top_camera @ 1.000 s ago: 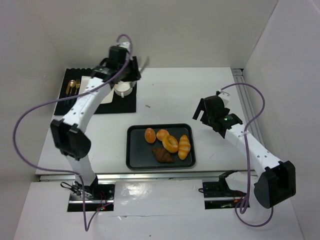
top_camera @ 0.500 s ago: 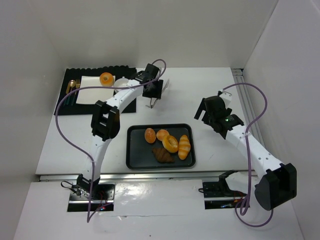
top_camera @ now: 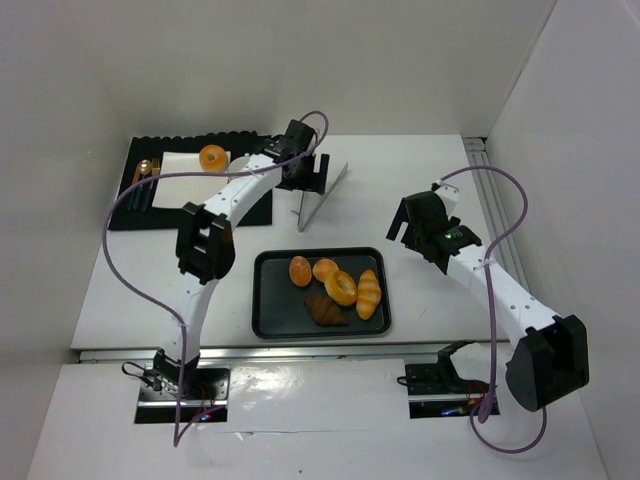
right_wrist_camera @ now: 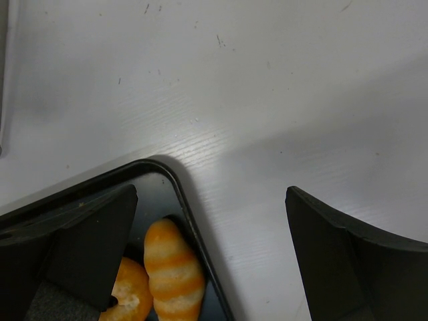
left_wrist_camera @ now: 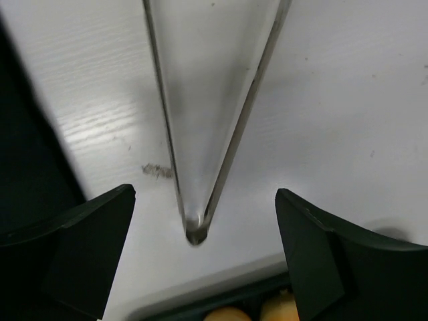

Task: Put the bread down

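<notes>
While the golden-orange ring doughnut (top_camera: 212,157) sits on a white sheet (top_camera: 175,187) atop the black mat (top_camera: 125,215), placement looks complete, with little but a retreat left; the left gripper (left_wrist_camera: 204,192), jaws wide apart, hovers close above silvery metal tongs (top_camera: 322,198), the right gripper (right_wrist_camera: 210,192) likewise spread near the dark pastry tray (top_camera: 275,315).
</notes>
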